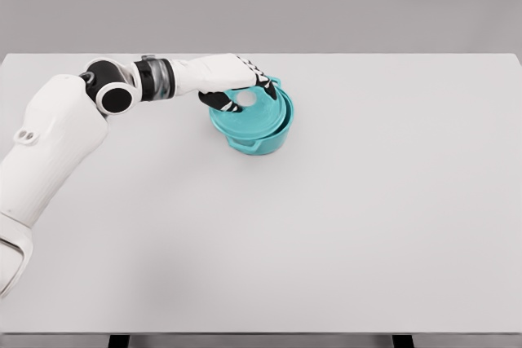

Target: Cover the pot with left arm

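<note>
- Left hand [241, 87] sits at the far end of the outstretched white arm, which enters from the lower left and bends at the elbow; its dark-tipped fingers [220, 102] stand open around the white knob of the lid, so it has let go of the lid rather than gripping it.
- Teal lid [249, 116] is under that hand, lying on top of the pot and tilted, its left side lifted toward the hand and its right side lower against the rim.
- Teal pot [265, 143] stands on the table just beneath, a little beyond the table's middle toward the far edge; one handle shows at the front, another peeks out at the far side near the fingertips.
- Lid and pot overlap almost fully, but the lid looks shifted slightly up and to the left of the pot's body, so I judge it not yet seated flat.
- As for progress: the lid is put on the pot and released, which is most of the job. What seems left is levelling it and settling it onto the rim all the way round.
- White table [367, 226] spreads wide around the pot.
- Right arm does not show anywhere in the head view.
</note>
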Controlling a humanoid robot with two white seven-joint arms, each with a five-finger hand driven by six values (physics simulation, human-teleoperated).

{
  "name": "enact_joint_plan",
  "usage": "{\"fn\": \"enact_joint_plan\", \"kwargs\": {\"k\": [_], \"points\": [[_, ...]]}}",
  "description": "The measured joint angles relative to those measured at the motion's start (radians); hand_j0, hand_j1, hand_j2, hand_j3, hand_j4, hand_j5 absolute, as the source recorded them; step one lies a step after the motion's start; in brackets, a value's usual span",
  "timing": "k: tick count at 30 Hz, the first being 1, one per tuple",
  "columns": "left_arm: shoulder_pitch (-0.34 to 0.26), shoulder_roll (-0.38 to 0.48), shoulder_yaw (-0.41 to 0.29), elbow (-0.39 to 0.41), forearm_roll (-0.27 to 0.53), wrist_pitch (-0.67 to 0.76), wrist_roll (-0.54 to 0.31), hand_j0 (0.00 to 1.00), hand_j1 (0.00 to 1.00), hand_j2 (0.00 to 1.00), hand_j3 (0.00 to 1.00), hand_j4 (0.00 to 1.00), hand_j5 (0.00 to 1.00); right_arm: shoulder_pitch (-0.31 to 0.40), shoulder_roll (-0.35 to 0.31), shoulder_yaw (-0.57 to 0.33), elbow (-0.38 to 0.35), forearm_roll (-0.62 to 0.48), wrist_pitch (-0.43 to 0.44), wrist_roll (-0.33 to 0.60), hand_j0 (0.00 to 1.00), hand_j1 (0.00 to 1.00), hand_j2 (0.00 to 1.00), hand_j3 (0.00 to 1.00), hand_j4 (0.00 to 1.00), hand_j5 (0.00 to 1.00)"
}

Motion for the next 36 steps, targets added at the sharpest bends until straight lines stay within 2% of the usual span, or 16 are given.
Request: {"fn": "enact_joint_plan", "kwargs": {"k": [16,22,24,26,28,31,33,34,36], "points": [[-0.002,0.016,0.006,-0.021,0.003,0.0,0.0,0.76,0.76,0.76,0.76,0.76,0.76,0.0,0.0,0.0,0.0,0.0,0.0,0.0,1.0,1.0,1.0,1.0,1.0,1.0],[-0.002,0.052,0.012,-0.04,0.009,0.0,0.0,0.81,0.81,0.81,0.81,0.81,0.81,0.0,0.0,0.0,0.0,0.0,0.0,0.0,1.0,1.0,1.0,1.0,1.0,1.0],[0.002,0.092,0.02,-0.082,0.011,0.0,0.0,0.86,0.86,0.86,0.86,0.86,0.86,0.0,0.0,0.0,0.0,0.0,0.0,0.0,1.0,1.0,1.0,1.0,1.0,1.0],[0.018,0.152,0.048,-0.155,0.013,-0.001,-0.002,1.0,1.0,1.0,1.0,1.0,1.0,0.0,0.0,0.0,0.0,0.0,0.0,0.0,1.0,1.0,1.0,1.0,1.0,1.0],[0.072,0.234,0.087,-0.236,0.03,0.0,-0.004,1.0,1.0,1.0,1.0,1.0,1.0,0.0,0.0,0.0,0.0,0.0,0.0,0.0,1.0,1.0,1.0,1.0,1.0,1.0],[0.135,0.394,0.13,-0.338,0.111,0.0,-0.006,1.0,1.0,1.0,1.0,1.0,1.0,0.0,0.0,0.0,0.0,0.0,0.0,0.0,1.0,1.0,1.0,1.0,1.0,1.0],[0.193,0.48,0.146,-0.365,0.165,-0.001,-0.007,1.0,1.0,1.0,1.0,1.0,1.0,0.0,0.0,0.0,0.0,0.0,0.0,0.0,1.0,1.0,1.0,1.0,1.0,1.0],[0.233,0.511,0.158,-0.369,0.186,-0.001,-0.007,1.0,1.0,1.0,1.0,1.0,1.0,0.0,0.0,0.0,0.0,0.0,0.0,0.0,1.0,1.0,1.0,1.0,1.0,1.0],[0.271,0.55,0.188,-0.367,0.215,-0.001,-0.007,1.0,1.0,1.0,1.0,1.0,1.0,0.0,0.0,0.0,0.0,0.0,0.0,0.0,1.0,1.0,1.0,1.0,1.0,1.0]]}}
